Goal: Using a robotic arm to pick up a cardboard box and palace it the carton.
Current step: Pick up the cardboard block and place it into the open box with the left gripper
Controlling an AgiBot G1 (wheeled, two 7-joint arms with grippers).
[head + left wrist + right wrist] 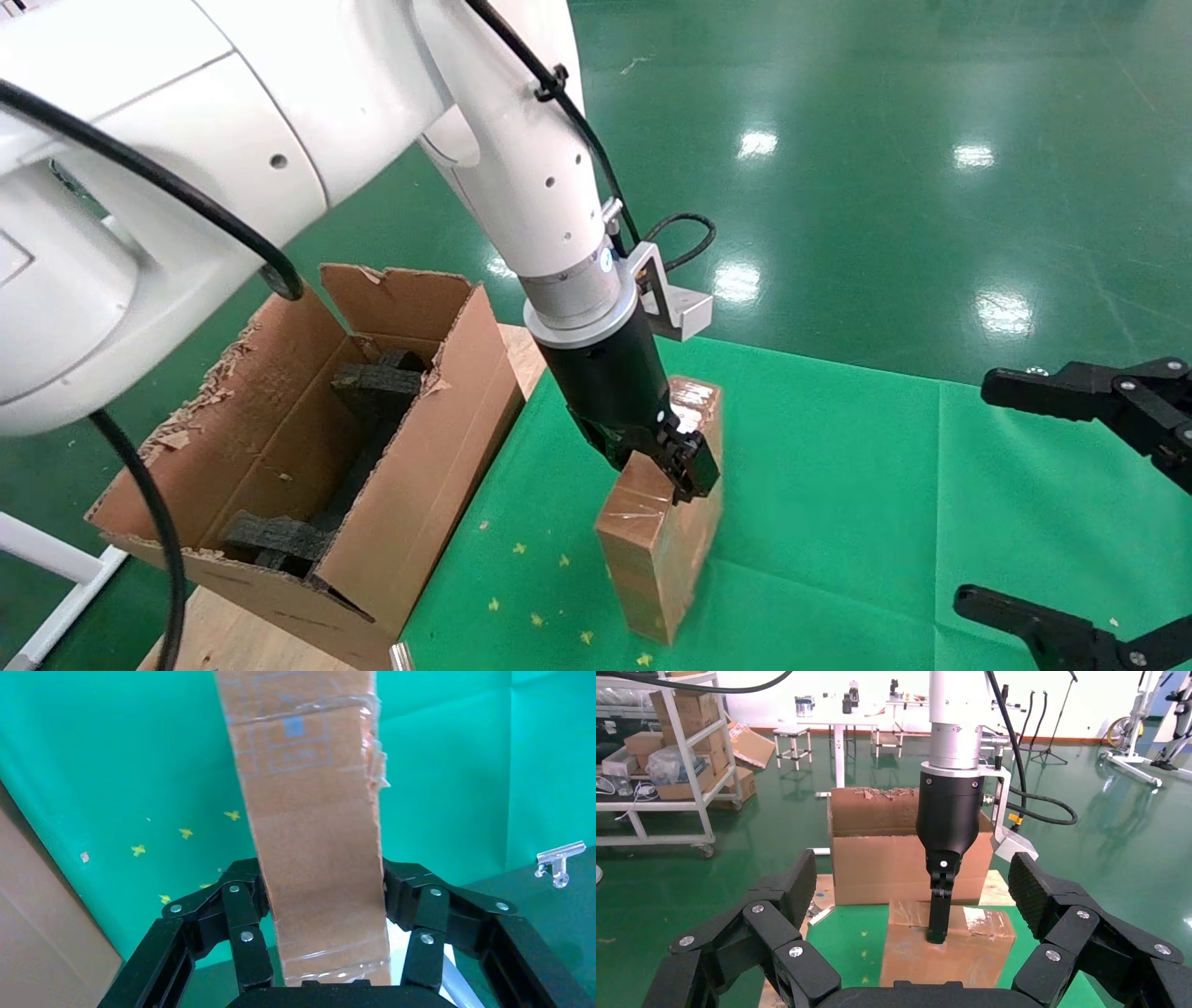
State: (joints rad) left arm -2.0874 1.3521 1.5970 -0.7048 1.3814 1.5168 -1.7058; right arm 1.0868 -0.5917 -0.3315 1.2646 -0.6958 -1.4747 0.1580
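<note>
Your left gripper (684,457), on the white-sleeved robotic arm (521,177), has its fingers still closing on the cardboard box (666,522), one finger beside each broad face near the top edge. The left wrist view confirms it: black finger links flank both sides of the tape-wrapped box (316,839).

Take the carton (419,485) as your landmark. The box stands on edge over the green mat (838,522), well to the carton's right, on the robot's right-hand side of it. Whether its bottom edge touches the mat or hangs just above cannot be told.

The carton sits open, with ragged torn flaps and black foam blocks (372,387) lying inside along its length.

Your right gripper (1099,503) is parked far beyond the box on the side away from the carton, fingers spread wide and holding nothing.

The step in hand looks like the grasp, still being closed. Next you likely need to raise the box above the carton's wall, carry it across, and lower it clear of the foam.
</note>
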